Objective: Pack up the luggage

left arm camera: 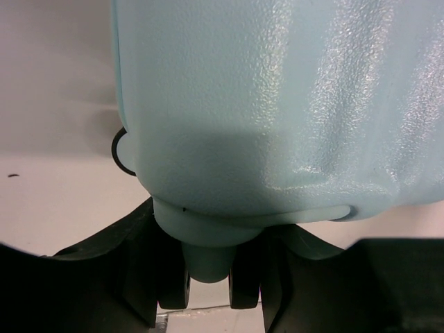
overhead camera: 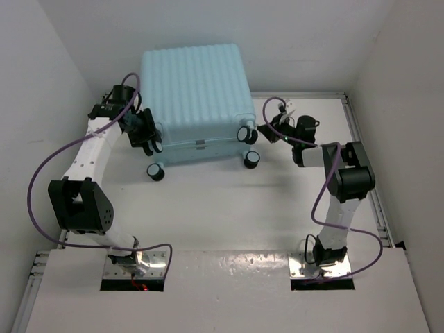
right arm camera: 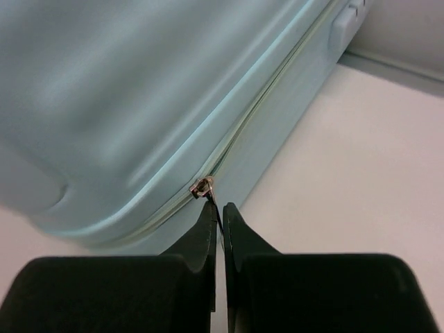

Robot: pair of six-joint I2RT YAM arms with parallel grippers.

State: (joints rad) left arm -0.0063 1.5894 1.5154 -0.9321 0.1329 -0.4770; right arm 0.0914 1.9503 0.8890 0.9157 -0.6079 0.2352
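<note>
The luggage (overhead camera: 198, 97) is a large pale aqua ribbed suitcase lying closed at the back of the table, its black spinner wheels (overhead camera: 252, 159) facing the arms. At its near left corner my left gripper (overhead camera: 150, 141) is closed around a twin wheel. In the left wrist view that wheel (left arm camera: 173, 284) and its aqua stem sit between my fingers (left arm camera: 135, 270), with the shell (left arm camera: 277, 104) filling the view above. At the near right corner, my right gripper (overhead camera: 266, 130) is shut on the zipper pull (right arm camera: 202, 187), which runs down between the tips of that gripper (right arm camera: 220, 208).
White walls close in the table on the left, back and right. A metal rail (overhead camera: 364, 159) runs along the right edge. Purple cables loop off both arms. The suitcase's zipper seam (right arm camera: 270, 90) runs away toward a pale block (right arm camera: 345, 21) on its side.
</note>
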